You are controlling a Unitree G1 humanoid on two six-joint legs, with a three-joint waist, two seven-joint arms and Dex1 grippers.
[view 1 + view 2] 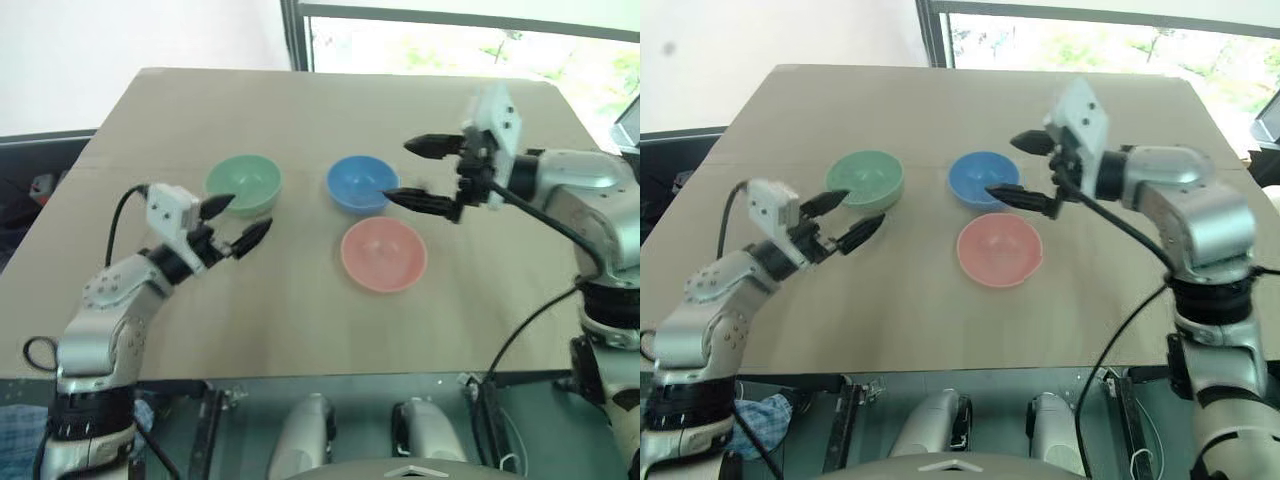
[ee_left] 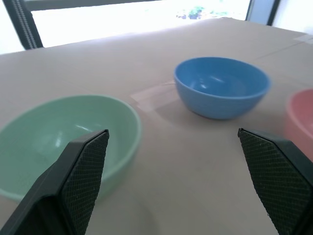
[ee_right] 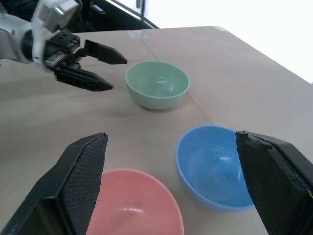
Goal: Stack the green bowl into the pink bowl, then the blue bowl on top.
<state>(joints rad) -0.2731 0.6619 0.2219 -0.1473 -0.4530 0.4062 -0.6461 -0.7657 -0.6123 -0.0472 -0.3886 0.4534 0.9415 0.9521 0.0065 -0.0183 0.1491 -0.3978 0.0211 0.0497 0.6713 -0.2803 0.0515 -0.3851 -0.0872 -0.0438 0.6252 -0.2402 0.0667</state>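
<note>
Three bowls sit apart on the tan table (image 1: pixel 300 300). The green bowl (image 1: pixel 243 184) is at the left, the blue bowl (image 1: pixel 361 183) to its right, and the pink bowl (image 1: pixel 383 253) nearer me, just below the blue one. My left gripper (image 1: pixel 236 222) hovers open just short of the green bowl's near rim, nothing between its fingers. My right gripper (image 1: pixel 418 172) hangs open in the air beside the blue bowl's right edge, also empty. In the right wrist view the left gripper (image 3: pixel 105 68) shows beside the green bowl (image 3: pixel 157 84).
A window (image 1: pixel 470 40) runs behind the table's far edge. Dark cables (image 1: pixel 530 320) hang off both arms near the table's front edge. Bare tabletop spreads in front of the bowls and to the far left and right.
</note>
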